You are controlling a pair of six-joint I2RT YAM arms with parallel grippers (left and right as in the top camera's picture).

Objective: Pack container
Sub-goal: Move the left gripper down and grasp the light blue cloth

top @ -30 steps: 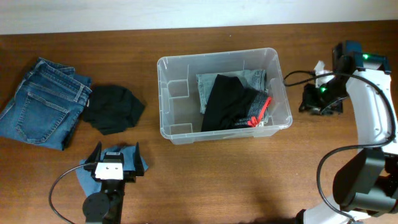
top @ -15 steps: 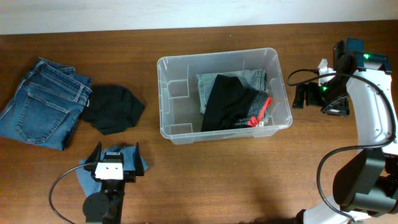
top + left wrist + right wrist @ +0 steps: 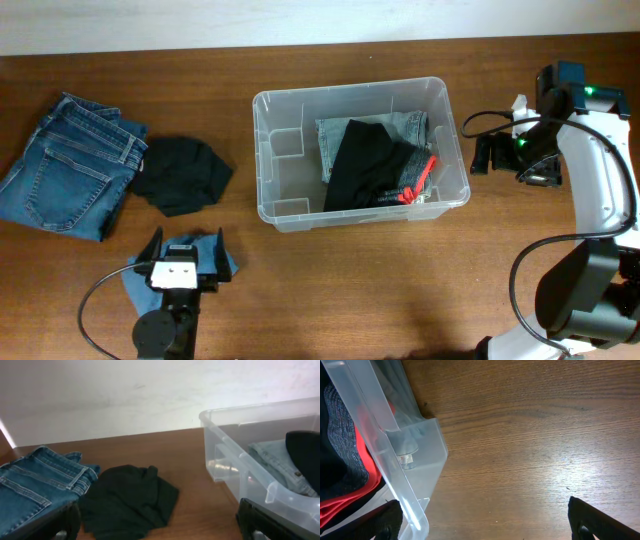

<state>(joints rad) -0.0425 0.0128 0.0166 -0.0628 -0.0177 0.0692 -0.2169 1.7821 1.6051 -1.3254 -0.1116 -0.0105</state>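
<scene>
At the far left of the counter lie the folded jeans, with a crumpled black garment touching their right edge. I judge both are waiting to be packed, on my left arm's side. My left gripper sits near the front edge with its jaws wide apart and nothing between them. It is above a small blue cloth, which looks like the nearest piece to take.

The container stands in the middle of the counter, where either arm can reach it. Inside it, a pale denim piece, a dark garment and something red crowd the middle and right. The left third is bare, so there is room for what remains.

My right gripper is just beside the container's right wall, outside it. Its jaws are spread and empty, pointing down at the counter.
</scene>
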